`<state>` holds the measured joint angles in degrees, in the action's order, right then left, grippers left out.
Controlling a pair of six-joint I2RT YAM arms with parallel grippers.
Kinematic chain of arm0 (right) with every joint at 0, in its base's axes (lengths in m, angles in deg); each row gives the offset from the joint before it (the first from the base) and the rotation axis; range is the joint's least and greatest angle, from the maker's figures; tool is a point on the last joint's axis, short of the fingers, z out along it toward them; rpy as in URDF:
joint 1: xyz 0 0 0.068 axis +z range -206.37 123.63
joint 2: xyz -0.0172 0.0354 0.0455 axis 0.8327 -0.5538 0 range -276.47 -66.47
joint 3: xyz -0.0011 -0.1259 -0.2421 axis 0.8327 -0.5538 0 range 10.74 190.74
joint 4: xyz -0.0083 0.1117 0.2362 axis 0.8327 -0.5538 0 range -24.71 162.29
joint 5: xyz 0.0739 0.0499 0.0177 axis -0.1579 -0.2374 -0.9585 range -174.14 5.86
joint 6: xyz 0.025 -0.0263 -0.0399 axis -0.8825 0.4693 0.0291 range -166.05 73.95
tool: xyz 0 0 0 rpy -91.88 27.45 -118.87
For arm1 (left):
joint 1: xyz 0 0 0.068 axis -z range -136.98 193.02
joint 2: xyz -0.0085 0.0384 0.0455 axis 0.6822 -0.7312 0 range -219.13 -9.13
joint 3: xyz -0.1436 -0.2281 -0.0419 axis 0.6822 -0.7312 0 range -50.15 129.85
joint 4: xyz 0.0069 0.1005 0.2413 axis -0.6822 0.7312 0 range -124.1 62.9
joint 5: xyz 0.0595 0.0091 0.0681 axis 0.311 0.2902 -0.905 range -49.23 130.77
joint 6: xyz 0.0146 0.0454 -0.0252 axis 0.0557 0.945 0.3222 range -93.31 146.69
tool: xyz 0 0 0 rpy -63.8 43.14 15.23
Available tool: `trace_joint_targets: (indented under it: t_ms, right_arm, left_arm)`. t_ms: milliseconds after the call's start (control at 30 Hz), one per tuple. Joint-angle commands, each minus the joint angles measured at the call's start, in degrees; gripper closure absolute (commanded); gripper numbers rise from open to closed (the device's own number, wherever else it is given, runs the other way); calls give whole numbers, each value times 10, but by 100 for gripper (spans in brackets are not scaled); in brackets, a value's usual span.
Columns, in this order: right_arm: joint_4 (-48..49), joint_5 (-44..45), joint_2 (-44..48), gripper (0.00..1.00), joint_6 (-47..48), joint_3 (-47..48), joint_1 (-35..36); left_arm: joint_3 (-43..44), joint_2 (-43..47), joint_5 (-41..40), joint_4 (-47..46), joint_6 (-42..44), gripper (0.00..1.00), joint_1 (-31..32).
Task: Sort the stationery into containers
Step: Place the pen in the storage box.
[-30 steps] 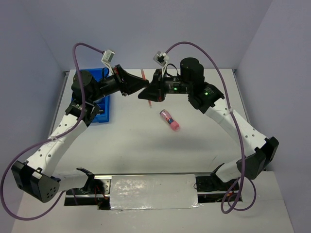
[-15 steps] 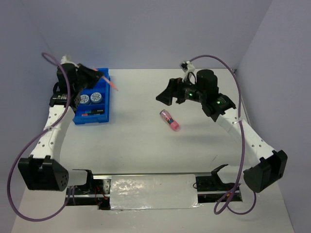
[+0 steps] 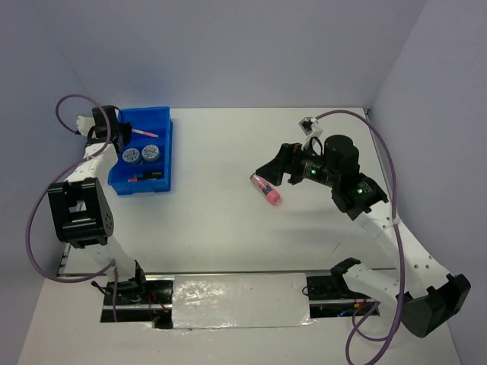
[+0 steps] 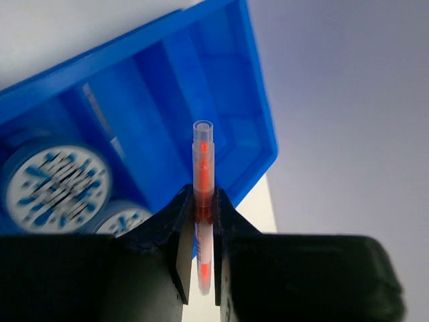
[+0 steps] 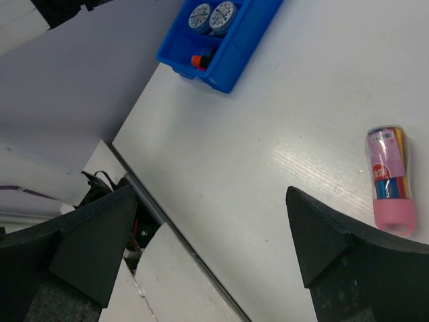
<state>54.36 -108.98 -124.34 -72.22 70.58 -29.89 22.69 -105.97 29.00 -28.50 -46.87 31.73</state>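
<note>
Our left pincer pinches a thin orange stick low on its shaft, jaws drawn narrow around it, and holds it over the far end of the blue tray, which sits at the far left of the table. We cannot tell whether the stick's tip touches the tray. Two round blue-and-white discs sit side by side in the tray's middle, and a stubby marker with an orange cap lies in the compartment nearest us.

Our right pincer stands wide and empty above the table, just beside the pink-capped tube. The tube lies flat on the bare surface, well apart from the tray and outside the jaws, off toward the right finger in the wrist view.

We judge the stick to be light, stiff and smooth. Held at one narrow spot, it may swing or slip, so it wants a low, gentle release into a long compartment. The tube looks like light, clear plastic, round enough to roll when nudged. We would take it across the middle of its body, not by the cap.
</note>
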Motion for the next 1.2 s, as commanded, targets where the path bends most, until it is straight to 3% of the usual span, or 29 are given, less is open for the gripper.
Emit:
trace_joint_targets:
  t_ms: [0, 167, 500, 567, 600, 767, 800, 833, 933, 1000, 1167]
  right_arm:
    - [12, -11, 29, 0, -15, -12, 3]
    - [-16, -19, 23, 0, -3, 1, 3]
    - [-62, -13, 28, 0, 37, 24, 2]
    - [-72, -11, 25, 0, 43, 28, 3]
    - [-74, -11, 24, 0, 50, 32, 4]
    - [-92, -10, 0, 0, 69, 47, 2]
    - [-91, -12, -2, 0, 68, 47, 2]
    - [-86, -13, -8, 0, 68, 46, 2]
    - [-76, -4, -14, 0, 64, 44, 2]
    - [-79, 20, -16, 0, 63, 47, 1]
    - [-126, 63, -68, 0, 103, 49, -9]
  left_arm:
    - [36, -28, -21, -92, -28, 99, -8]
    - [-1, -63, -19, -185, -49, 95, -8]
    - [42, -145, -6, -214, -26, 84, -6]
    - [35, -143, -13, -218, -23, 72, 0]
    - [22, -139, -20, -216, -26, 56, 1]
    - [5, -136, -13, -228, -38, 30, 0]
    - [9, -134, -10, -226, -34, 16, 1]
    - [12, -130, -7, -226, -30, 11, 1]
    - [33, -112, 6, -224, -9, 2, 1]
    - [91, -106, 17, -186, 25, 1, 3]
    - [293, -114, 109, -52, 212, 1, 25]
